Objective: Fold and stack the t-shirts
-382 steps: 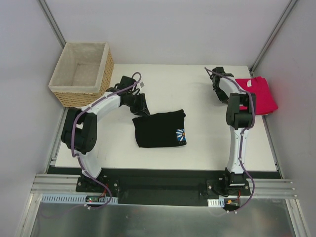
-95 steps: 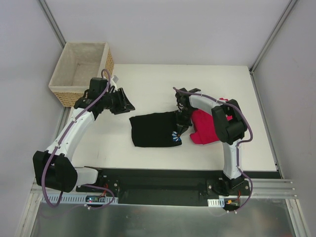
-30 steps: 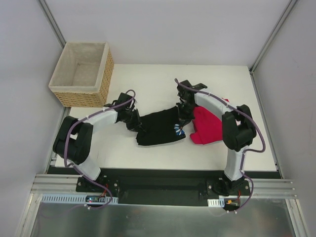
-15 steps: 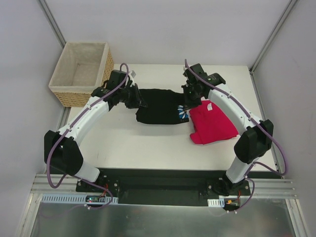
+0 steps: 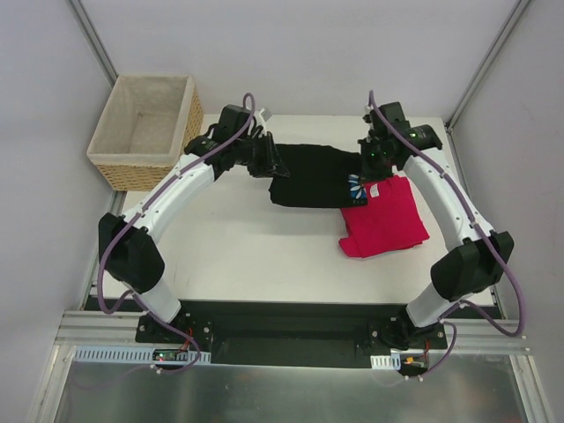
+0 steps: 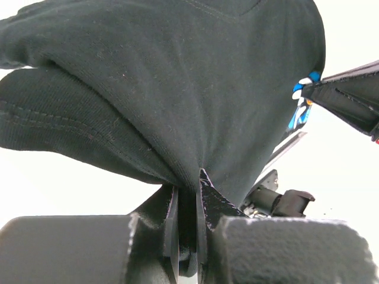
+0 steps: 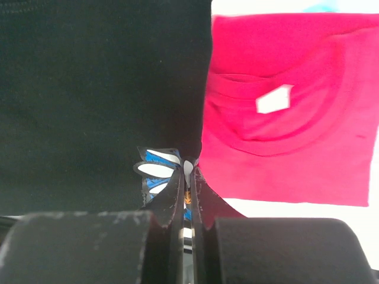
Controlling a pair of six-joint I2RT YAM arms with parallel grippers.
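While held at upper centre, the black t-shirt (image 5: 313,174) is being pinched by the left pincer (image 6: 188,182). Its printed end is being clamped by the right pincer (image 7: 188,171).

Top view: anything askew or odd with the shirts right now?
The red t-shirt lies skewed to the table edges, its near-left corner uneven. The black t-shirt is pinched at either end by the left gripper and right gripper, its daisy-print end at the red one's far-left corner. No damage visible.

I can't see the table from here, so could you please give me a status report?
Shut on black shirt: left gripper, right gripper. Held between them, beside red shirt, not yet stacked. Nothing in the way.
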